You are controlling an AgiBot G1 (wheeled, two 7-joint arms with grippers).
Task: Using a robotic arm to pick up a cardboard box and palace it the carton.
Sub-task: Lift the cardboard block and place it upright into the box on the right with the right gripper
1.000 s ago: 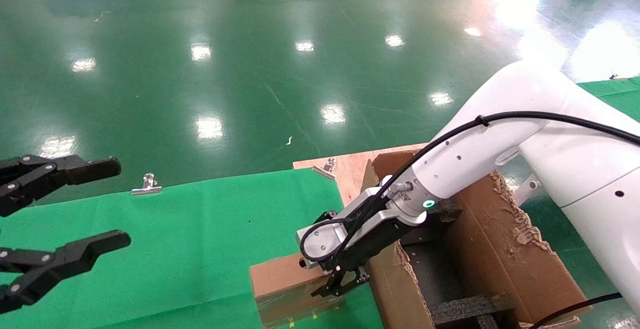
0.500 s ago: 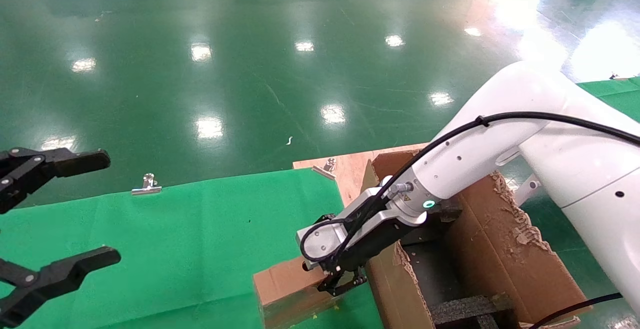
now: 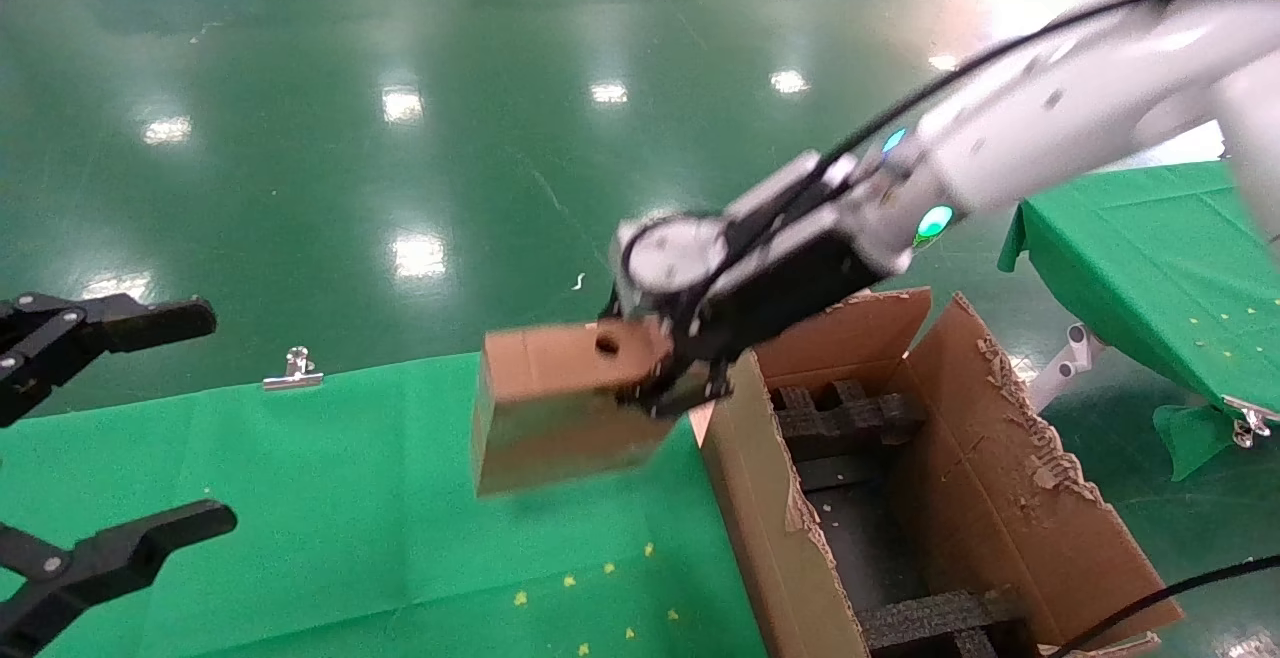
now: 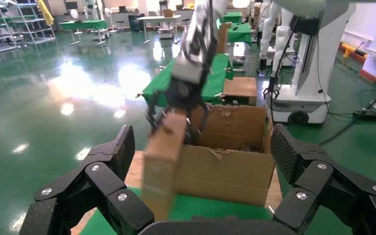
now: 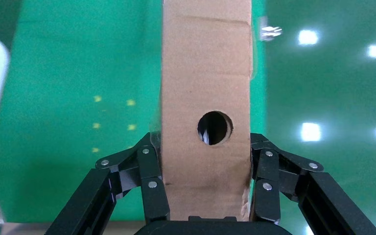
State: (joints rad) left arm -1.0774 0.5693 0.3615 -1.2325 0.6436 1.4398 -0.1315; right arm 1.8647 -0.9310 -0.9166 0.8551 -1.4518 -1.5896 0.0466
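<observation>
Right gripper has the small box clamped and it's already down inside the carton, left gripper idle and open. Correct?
Not quite. The right gripper does clamp the cardboard box, but the box is not in the carton yet: the head view shows it held in the air above the green cloth, beside the carton's near wall. The left gripper is idle and open, as you said.

Bright overhead light; glare spots on glossy floor (image 3: 420, 253); moving robotic arm (image 3: 1000, 128) motion-blurred.

Matt cardboard box (image 3: 560, 408), ragged corrugated carton (image 3: 990, 498), glossy floor (image 3: 400, 138)
</observation>
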